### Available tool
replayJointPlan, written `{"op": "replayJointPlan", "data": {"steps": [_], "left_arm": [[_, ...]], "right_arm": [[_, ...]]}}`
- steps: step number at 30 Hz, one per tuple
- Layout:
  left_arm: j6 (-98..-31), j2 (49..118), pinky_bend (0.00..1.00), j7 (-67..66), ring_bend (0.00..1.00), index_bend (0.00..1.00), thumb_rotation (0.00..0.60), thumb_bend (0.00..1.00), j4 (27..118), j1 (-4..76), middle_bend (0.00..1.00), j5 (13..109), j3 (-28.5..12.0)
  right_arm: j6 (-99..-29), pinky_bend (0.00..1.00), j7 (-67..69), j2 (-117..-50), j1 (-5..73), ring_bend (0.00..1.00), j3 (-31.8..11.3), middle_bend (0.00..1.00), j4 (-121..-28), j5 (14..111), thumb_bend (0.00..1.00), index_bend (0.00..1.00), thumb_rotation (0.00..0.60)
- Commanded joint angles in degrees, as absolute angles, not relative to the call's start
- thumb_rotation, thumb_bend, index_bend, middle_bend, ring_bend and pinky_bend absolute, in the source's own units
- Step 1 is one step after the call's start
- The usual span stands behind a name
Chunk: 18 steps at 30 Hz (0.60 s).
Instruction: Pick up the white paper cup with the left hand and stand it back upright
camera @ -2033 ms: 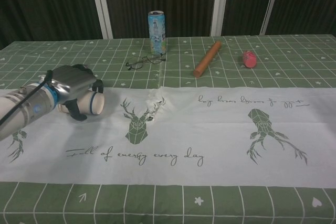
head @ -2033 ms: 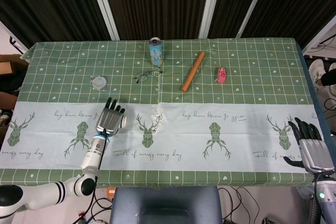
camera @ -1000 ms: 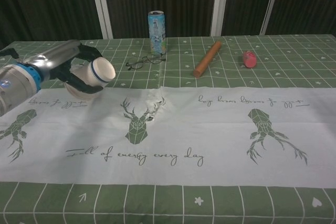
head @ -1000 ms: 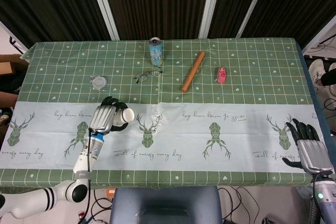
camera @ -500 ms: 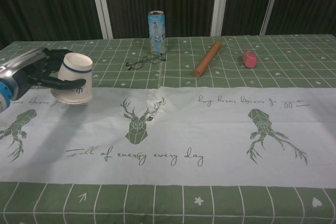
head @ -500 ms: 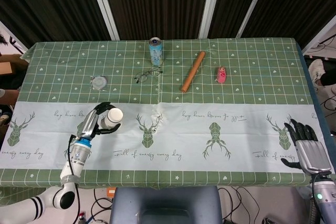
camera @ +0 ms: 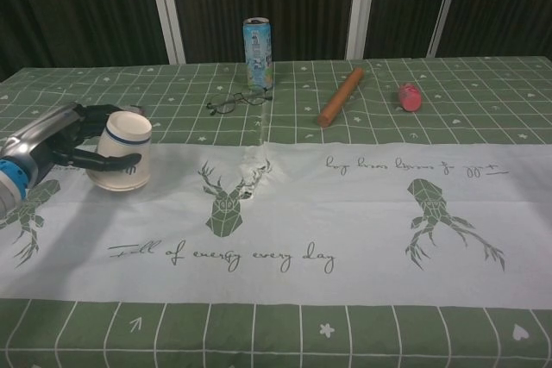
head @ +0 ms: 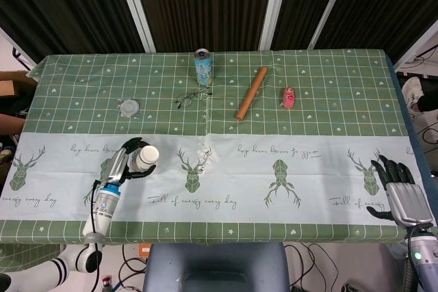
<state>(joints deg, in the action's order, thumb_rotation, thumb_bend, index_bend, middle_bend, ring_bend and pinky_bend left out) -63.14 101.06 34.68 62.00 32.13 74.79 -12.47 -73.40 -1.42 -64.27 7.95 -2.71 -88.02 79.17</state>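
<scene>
left hand (camera: 73, 137) wrapped around the white paper cup (camera: 121, 151), fingers clamped on its side. cup is upside down, mouth down, on the white band of the tablecloth (camera: 345, 213) near the left edge, beside the deer print. rim looks at or very near the cloth, can't tell from either view if it's fully seated

risks from here:
- if fingers open while the rim is off the cloth or tilted, cup likely tips back over; it's light
- a finger dragging the wall on the way out could pull it over or skid it
- too much squeeze could dent the paper wall

hard to see: fingers on the far side of the cup are hidden in the chest view; in the head view the hand (head: 123, 160) covers part of the cup (head: 145, 156)

right hand (head: 400, 189) sits at the far right table edge, fingers spread, holding nothing, out of the chest view
</scene>
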Motion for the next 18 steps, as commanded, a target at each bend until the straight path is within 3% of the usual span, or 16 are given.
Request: {"op": "replayJointPlan", "data": {"steps": [1, 11, 14, 17, 18], "left_arm": [[-62.93, 101.77, 0.13, 34.79, 0.12, 0.42, 0.600, 0.22, 60.84, 32.22, 0.39, 74.87, -12.50], [-62.25, 102.82, 0.12, 36.15, 0.10, 0.35, 0.600, 0.22, 57.94, 32.05, 0.34, 75.55, -12.14], [-61.87, 102.75, 0.11, 36.10, 0.05, 0.26, 0.600, 0.22, 57.80, 32.03, 0.27, 76.00, -11.67], [-61.38, 102.39, 0.09, 36.36, 0.01, 0.07, 0.599, 0.22, 57.95, 32.03, 0.12, 76.54, -11.18], [-61.24, 102.17, 0.09, 36.54, 0.01, 0.07, 0.599, 0.22, 58.10, 32.03, 0.12, 76.73, -11.05]], "right_arm": [[-73.39, 0.00, -1.41, -64.20, 7.95, 0.00, -2.68, 0.00, -88.08, 79.19, 0.00, 0.00, 0.600], [-73.33, 0.00, -1.57, -64.02, 7.94, 0.00, -2.62, 0.00, -88.31, 79.11, 0.00, 0.00, 0.600], [-73.43, 0.00, -1.62, -63.93, 7.88, 0.00, -2.57, 0.00, -88.26, 79.16, 0.00, 0.00, 0.600], [-73.35, 0.00, -1.57, -63.90, 7.89, 0.00, -2.52, 0.00, -88.31, 79.17, 0.00, 0.00, 0.600], [-73.30, 0.00, -1.65, -63.93, 7.88, 0.00, -2.47, 0.00, -88.37, 79.15, 0.00, 0.00, 0.600]]}}
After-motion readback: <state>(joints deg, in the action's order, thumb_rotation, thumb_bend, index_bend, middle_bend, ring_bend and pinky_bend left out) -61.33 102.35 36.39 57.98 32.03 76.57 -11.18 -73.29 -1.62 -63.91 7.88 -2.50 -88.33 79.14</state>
